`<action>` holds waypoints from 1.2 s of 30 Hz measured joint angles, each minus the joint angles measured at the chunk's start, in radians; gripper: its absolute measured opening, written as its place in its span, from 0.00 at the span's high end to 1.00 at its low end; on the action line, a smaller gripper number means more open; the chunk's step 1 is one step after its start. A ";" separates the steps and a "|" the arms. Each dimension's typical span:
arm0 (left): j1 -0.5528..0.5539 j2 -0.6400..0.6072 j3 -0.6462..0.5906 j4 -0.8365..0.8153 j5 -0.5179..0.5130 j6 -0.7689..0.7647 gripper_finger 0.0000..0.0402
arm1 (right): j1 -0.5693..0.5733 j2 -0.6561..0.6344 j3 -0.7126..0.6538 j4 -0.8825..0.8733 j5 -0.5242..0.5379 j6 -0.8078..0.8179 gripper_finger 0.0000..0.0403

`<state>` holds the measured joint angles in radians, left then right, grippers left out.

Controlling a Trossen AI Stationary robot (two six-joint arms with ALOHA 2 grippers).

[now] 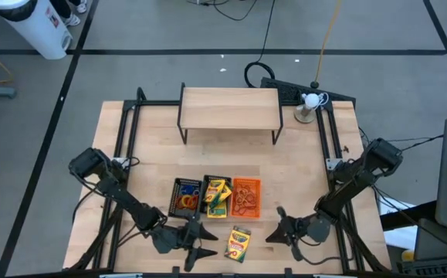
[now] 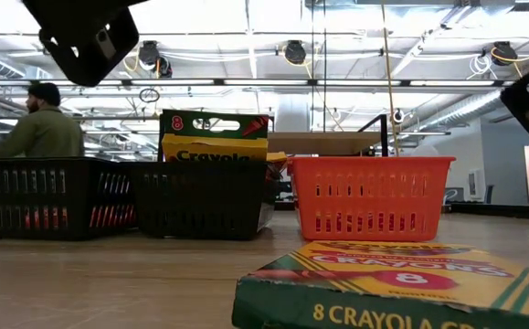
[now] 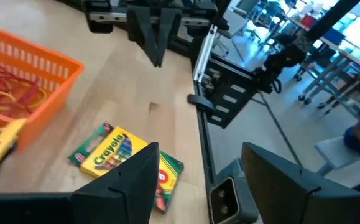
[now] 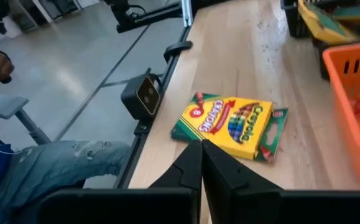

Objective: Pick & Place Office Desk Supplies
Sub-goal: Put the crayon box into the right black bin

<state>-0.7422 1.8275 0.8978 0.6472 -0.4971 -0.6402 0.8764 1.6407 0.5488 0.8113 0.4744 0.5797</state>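
Note:
A loose yellow-and-green crayon box (image 1: pixel 238 242) lies flat near the table's near edge, also in the low view (image 2: pixel 392 283). Behind it stand three mesh trays in a row: a black tray (image 1: pixel 184 197) with rubber bands, a black tray (image 1: pixel 217 197) with crayon boxes (image 2: pixel 214 137) standing in it, and an orange tray (image 1: pixel 246 197) holding red and orange rubber bands (image 3: pixel 9 93). My left gripper (image 1: pixel 198 241) is open, just left of the loose box (image 3: pixel 127 158). My right gripper (image 1: pixel 279 228) is shut, to the right of the box (image 4: pixel 229 124), pointing at it.
A light wooden shelf (image 1: pixel 229 108) stands at the far side, with a white ball on a stand (image 1: pixel 309 100) to its right. A person's leg in jeans (image 4: pixel 61 162) is beyond the table's near edge. Another person (image 2: pixel 45 123) is far off in the room.

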 joint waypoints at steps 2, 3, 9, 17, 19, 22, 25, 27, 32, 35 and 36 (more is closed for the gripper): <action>0.000 0.000 0.000 -0.002 0.020 -0.016 0.43 | 0.000 0.029 0.000 0.018 0.000 0.021 1.00; 0.000 0.000 0.000 -0.001 0.026 -0.028 0.43 | 0.000 0.045 0.000 0.026 0.001 0.035 1.00; 0.002 0.000 0.000 -0.028 0.036 -0.137 0.43 | -0.014 0.136 0.001 0.106 0.000 0.090 1.00; 0.003 0.000 0.000 -0.094 0.036 -0.207 0.43 | -0.055 0.218 0.075 0.119 -0.060 0.085 1.00; 0.003 0.000 0.000 -0.094 0.036 -0.207 0.43 | -0.059 0.227 0.091 0.119 -0.066 0.072 1.00; 0.003 0.000 0.000 -0.100 0.036 -0.207 0.43 | -0.063 0.235 0.098 0.119 -0.085 0.070 1.00; 0.003 0.000 0.000 -0.098 0.036 -0.204 0.43 | -0.055 0.236 0.098 0.117 -0.085 0.073 1.00; 0.003 0.000 0.000 -0.098 0.036 -0.202 0.43 | -0.042 0.236 0.098 0.117 -0.085 0.069 1.00; 0.003 0.000 0.000 -0.097 0.028 -0.201 0.43 | -0.007 0.236 0.098 0.119 -0.141 0.054 1.00; 0.003 0.000 0.000 -0.096 0.026 -0.199 0.43 | 0.007 0.236 0.106 0.118 -0.139 -0.003 0.97; 0.003 0.000 0.000 -0.096 0.025 -0.195 0.43 | 0.010 0.236 0.114 0.119 -0.139 -0.033 0.96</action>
<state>-0.7391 1.8271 0.8974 0.5512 -0.4717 -0.8348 0.8860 1.8763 0.6629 0.9298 0.3350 0.5468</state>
